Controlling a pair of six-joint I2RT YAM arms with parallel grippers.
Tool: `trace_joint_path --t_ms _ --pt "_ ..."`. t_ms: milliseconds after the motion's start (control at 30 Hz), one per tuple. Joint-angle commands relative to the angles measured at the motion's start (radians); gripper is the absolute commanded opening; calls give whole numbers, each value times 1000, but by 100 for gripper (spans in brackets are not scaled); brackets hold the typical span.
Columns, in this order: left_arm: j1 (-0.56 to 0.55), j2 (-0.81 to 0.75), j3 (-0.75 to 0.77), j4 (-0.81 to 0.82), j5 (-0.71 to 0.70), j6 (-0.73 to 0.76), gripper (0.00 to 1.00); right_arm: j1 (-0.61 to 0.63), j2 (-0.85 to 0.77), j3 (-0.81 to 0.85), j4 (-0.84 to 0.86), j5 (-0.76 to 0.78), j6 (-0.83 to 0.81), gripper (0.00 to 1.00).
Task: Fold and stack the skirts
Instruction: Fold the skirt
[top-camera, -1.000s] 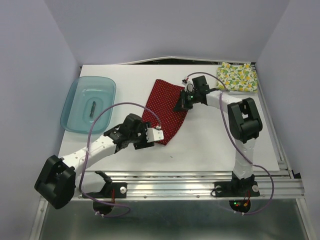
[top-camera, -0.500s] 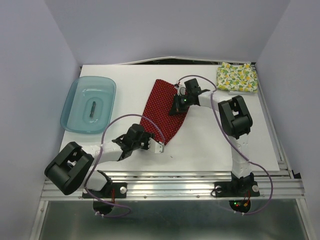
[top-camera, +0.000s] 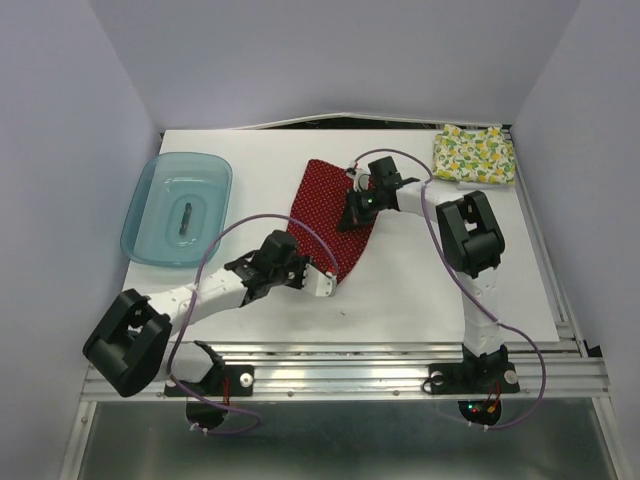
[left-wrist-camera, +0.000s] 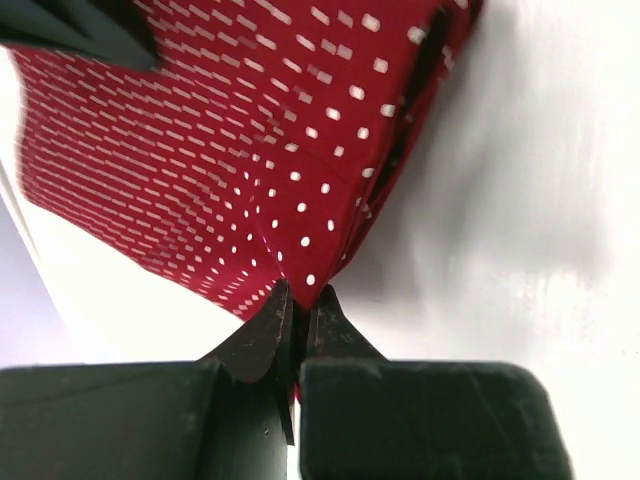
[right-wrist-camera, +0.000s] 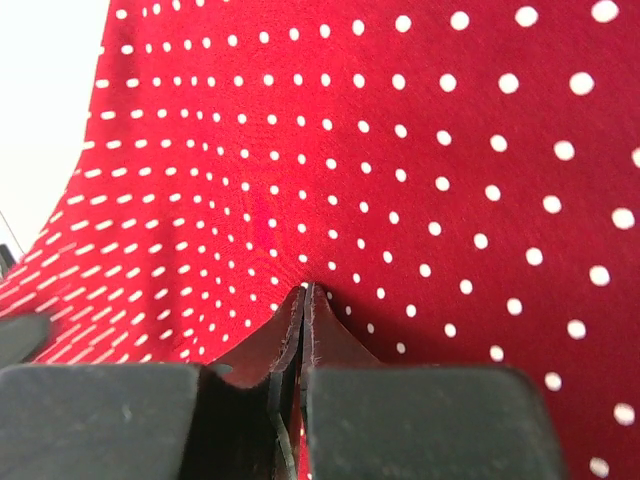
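Top view looks steeply down from high behind the near edge, taking in the whole white surface (top-camera: 430, 290). Wrist views look along the left hand (left-wrist-camera: 297, 300) and right hand (right-wrist-camera: 303, 295), very close on the dark red white-dotted cloth skirt (top-camera: 320, 195), shared by all three.

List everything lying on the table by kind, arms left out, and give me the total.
Skirts: 2, the dark red dotted skirt and the cream fruit-print skirt
Trays: 1, the blue tray
Other: 1, a small dark item lying in the tray
Total: 4
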Motion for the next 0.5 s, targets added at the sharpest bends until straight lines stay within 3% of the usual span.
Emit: trace_joint_path --t_ms 0,300,400,467 --pt "-38 -68 154 -322 108 -72 0 8 -22 -47 -78 72 -83 1" --pt "-94 -25 211 -459 148 -132 0 17 -80 -39 -132 78 -140 3" --pt "-108 -4 243 -533 188 -132 0 17 -113 1 -147 75 -163 12" --pt "-111 4 272 -579 219 -137 0 17 -129 45 -146 80 -174 23"
